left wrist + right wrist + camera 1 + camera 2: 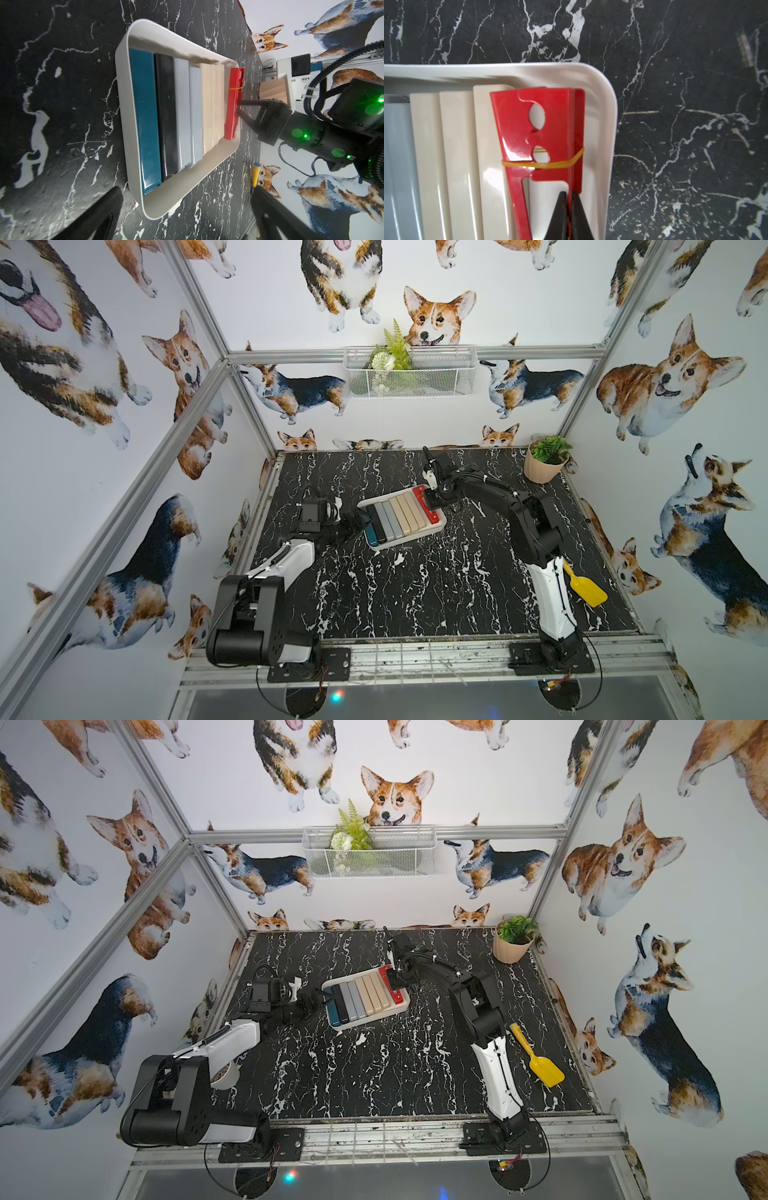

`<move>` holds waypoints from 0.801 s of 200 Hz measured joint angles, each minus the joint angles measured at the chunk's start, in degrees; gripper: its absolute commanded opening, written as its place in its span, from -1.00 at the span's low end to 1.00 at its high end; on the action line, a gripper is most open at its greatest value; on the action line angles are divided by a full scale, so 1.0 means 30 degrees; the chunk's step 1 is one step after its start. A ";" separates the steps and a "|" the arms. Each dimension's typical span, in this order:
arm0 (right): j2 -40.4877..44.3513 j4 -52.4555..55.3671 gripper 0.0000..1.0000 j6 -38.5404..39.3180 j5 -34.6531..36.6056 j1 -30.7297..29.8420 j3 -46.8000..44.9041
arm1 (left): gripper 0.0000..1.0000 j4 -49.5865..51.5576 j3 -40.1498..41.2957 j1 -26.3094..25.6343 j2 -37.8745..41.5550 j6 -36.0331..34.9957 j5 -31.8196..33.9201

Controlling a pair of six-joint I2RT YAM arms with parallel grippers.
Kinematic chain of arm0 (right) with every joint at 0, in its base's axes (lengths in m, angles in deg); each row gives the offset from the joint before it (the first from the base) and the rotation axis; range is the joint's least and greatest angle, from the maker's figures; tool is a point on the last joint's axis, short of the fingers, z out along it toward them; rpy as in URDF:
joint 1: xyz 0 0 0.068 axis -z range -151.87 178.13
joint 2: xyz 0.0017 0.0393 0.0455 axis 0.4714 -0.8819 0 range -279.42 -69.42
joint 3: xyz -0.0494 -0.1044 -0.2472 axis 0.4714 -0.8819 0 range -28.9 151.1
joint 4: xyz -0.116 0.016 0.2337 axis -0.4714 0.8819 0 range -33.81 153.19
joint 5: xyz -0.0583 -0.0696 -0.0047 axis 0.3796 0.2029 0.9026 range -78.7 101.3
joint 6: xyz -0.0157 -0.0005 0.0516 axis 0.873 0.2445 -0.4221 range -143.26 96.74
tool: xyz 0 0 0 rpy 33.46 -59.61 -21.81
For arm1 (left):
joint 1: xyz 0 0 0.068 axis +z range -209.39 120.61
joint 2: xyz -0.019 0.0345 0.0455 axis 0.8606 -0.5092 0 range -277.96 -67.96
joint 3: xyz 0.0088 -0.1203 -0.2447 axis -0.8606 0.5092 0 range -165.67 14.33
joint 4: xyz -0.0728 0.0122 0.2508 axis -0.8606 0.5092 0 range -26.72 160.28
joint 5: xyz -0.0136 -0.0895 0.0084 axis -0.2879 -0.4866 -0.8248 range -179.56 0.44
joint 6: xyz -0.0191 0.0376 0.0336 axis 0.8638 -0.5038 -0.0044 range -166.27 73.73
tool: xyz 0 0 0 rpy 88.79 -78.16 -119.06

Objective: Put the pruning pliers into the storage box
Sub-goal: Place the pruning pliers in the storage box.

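The storage box (388,546) (353,1025) (122,108) (608,116) is a shallow white tray in the middle of the black marble table. Teal (145,116), black (166,116), two grey and three beige pruning pliers lie side by side in it. The red pliers (419,492) (384,972) (232,99) (517,124), bound with a yellow rubber band, stand on edge at the tray's right end, against the last beige bar. My right gripper (432,506) (397,984) (238,106) (569,194) is shut on their thin red wall. My left gripper (355,524) (316,998) (186,188) is open and holds nothing, low at the tray's left end.
A yellow shovel (586,587) (540,1065) lies at the right, beside my right arm. A potted plant (546,464) stands in the back right corner. A wire-mesh basket (409,371) hangs on the back wall. A white bowl (226,1077) sits under my left arm.
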 measured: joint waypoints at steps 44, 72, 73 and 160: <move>-0.0284 0.0015 -1.00 -0.0029 0.0000 0.0007 0.0029 | 1.00 -0.0007 0.0095 0.0022 0.0073 0.0000 -0.0044; -0.0532 0.0073 -1.00 -0.0058 -0.0007 0.0007 0.0204 | 1.00 -0.0007 0.0168 0.0087 0.0102 0.0000 -0.0051; -0.0539 0.0073 -1.00 -0.0058 0.0000 0.0007 0.0211 | 1.00 -0.0007 0.0168 0.0087 0.0102 0.0000 -0.0051; -0.1071 0.0357 -1.00 -0.0379 -0.0007 0.0000 0.0809 | 1.00 -0.0015 0.0182 0.0160 0.0095 0.0000 -0.0066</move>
